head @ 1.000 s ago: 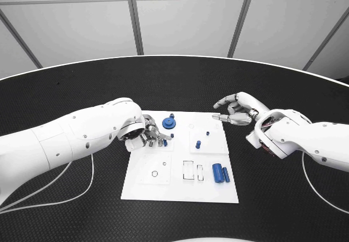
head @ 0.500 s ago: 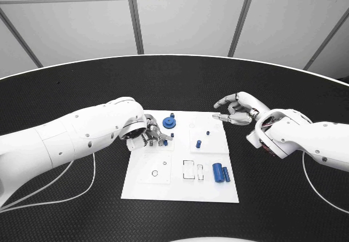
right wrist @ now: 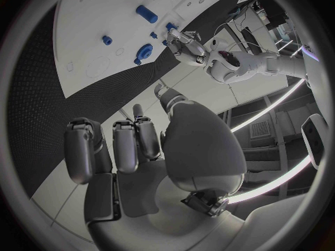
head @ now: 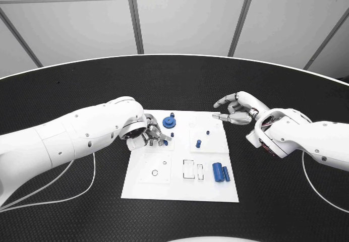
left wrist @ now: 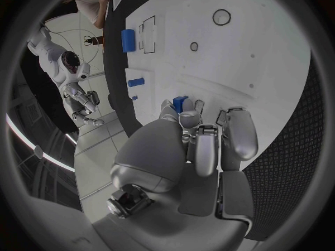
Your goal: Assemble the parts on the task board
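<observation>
1. Check the left hand (head: 151, 135). It sits low over the left edge of the task board (head: 182, 189), with its fingers drawn together around a small blue part (left wrist: 180, 102) at the fingertips. You cannot tell from the views whether the part is truly gripped or only touched. If the hold is shallow, the part may slip or tip as you lift.

2. Note the neighbours. The blue gear-shaped part (head: 169, 122) lies just beside the left hand, toward the far edge of the board. A wide sweep of the fingers may knock it out of place.

3. Check the right hand (head: 234, 112). It hangs off the board's far right corner over the black table (head: 291, 201), fingers curled loosely and holding nothing. If you bring it in without care, it may brush the two small blue pegs (head: 198, 144) in the middle of the board.

4. Mind the loose stock. The large blue cylinder (head: 217, 172) and the slimmer blue bar (head: 226, 174) lie side by side near the right edge. A jolt to the board may roll them off.

5. Confirm the target recess before you insert. The view from the head camera hides the fingertips, so misalignment may jam the part.
</observation>
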Robot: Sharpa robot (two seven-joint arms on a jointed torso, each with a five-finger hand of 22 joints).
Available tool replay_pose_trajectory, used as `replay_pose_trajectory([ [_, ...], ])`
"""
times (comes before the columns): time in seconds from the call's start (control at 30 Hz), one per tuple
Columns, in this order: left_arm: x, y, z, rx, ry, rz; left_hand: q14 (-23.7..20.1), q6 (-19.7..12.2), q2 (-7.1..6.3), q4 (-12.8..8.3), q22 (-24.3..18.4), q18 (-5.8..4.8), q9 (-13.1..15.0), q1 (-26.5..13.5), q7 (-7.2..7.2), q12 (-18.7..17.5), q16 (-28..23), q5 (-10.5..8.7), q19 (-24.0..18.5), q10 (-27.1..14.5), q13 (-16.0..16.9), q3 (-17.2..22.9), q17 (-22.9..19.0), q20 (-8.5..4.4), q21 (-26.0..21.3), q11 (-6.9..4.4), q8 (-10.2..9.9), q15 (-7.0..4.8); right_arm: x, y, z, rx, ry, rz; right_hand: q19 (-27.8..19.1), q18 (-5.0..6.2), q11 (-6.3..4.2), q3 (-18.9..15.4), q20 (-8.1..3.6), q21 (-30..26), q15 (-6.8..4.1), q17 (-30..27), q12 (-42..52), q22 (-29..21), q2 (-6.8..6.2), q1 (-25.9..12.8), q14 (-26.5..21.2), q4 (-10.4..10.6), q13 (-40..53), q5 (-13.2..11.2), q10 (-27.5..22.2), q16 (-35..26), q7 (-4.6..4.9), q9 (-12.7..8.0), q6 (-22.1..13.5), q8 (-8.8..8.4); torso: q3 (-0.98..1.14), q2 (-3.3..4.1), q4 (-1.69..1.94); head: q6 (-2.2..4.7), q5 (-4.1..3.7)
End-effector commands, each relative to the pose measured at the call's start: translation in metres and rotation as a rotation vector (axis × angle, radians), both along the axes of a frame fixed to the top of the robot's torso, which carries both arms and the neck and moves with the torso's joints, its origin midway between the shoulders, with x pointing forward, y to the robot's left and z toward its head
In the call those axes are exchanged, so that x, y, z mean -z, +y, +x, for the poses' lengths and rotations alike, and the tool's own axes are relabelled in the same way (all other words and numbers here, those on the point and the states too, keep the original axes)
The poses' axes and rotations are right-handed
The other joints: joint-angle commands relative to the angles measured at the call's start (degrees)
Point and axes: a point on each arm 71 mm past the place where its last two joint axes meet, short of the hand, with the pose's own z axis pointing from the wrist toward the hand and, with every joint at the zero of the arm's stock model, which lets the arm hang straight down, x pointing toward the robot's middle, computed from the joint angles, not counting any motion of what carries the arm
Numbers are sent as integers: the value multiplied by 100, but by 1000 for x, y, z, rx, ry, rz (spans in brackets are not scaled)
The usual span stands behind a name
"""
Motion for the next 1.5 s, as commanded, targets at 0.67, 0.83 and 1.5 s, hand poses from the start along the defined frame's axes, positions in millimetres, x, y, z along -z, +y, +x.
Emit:
replay_pose_trajectory([
  [0.67,1,5,-4,4,42,-30,595,-196,-2072,-991,-34,44,491,-1680,82,-127,35,91,21,-27,-209,5858,1507,74,-28,63,383,48,1,0,1,-1,4,-2,294,81,-17,24,-51,15,-37,443,30,968,-27,27,360,31,450,60,36,-25,-9,-13,51,44,-4,0,4,-13,8],
  [0.83,2,7,-5,-7,58,-56,595,-226,-1989,-1153,-38,43,534,-1832,119,-151,35,147,16,-45,-239,6081,1507,90,-27,89,413,65,1,0,1,-1,5,-3,293,82,-18,27,-52,13,-38,443,30,966,-27,27,360,32,449,72,36,-25,-9,-15,52,46,-7,-3,4,-14,9],
  [1.5,-1,23,-5,-18,-26,-10,595,-135,-1988,-1523,-43,47,631,-2270,120,35,35,662,20,200,62,6438,1507,110,-9,84,531,66,3,-1,1,1,11,-7,291,84,-19,41,-53,7,-39,432,31,961,-36,31,357,36,449,129,37,-31,-10,-22,53,49,-2,-14,18,0,61],
])
